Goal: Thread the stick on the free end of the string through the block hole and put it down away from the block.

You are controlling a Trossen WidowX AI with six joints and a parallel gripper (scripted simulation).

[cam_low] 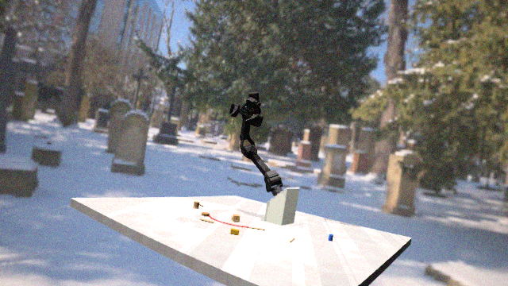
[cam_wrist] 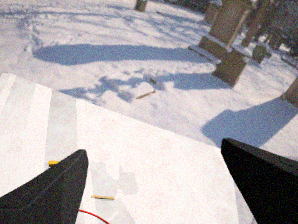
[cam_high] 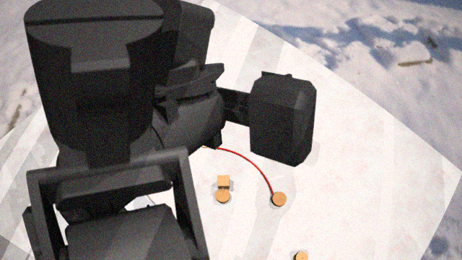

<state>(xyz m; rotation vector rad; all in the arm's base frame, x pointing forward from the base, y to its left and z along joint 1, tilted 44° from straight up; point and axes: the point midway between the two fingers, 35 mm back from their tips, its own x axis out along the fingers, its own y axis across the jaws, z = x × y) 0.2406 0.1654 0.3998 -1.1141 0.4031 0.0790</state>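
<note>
Claw point(cam_wrist: 153, 183) wide open, holding nothing, high above table point(cam_wrist: 173, 189).

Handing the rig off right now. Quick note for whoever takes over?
Gripper: open, empty, raised high above the table.
Stick on the string's end lies flat near the arm's pedestal. The red string curves from it to the round button.
The square wooden piece beside the string is probably the block; its hole isn't discernible.
Done: nothing visible. Left: grasp stick, thread block, pull string through, set stick down away from it, open.
</note>
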